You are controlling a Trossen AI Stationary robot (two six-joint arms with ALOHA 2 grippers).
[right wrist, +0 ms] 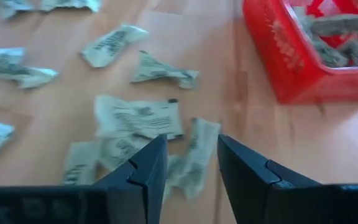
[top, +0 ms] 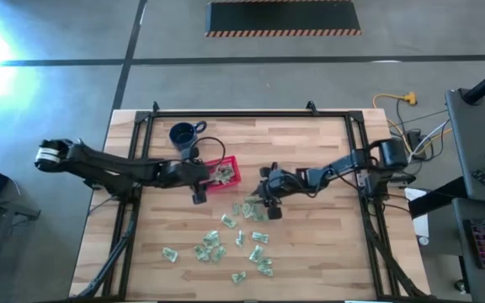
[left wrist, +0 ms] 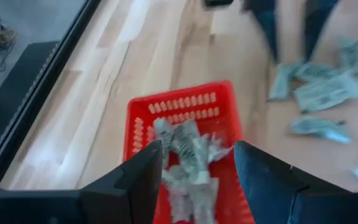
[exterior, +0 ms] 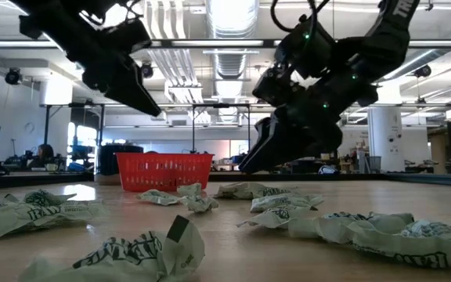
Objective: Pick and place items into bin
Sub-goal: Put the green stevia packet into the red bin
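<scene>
— Wooden worktop (top: pixel 310 252): where's everything?
— Wrapped pieces (top: pixel 213 247) scattered; several fill the red basket (top: pixel 236 164).
— Grippers?
— Left gripper (left wrist: pixel 197 163) open, empty, over the basket. Right gripper (right wrist: pixel 191 163) parted, empty, above loose pieces.

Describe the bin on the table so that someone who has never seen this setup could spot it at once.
Start from the light wooden slatted table and go to its far left part, where the dark blue mug with a handle stands. Just beside the mug, nearer the table's middle, sits the small red rectangular plastic basket with latticed sides, under the left gripper. It is the only red thing there, already holding a few pale green-and-white crinkly wrapped pieces.
</scene>
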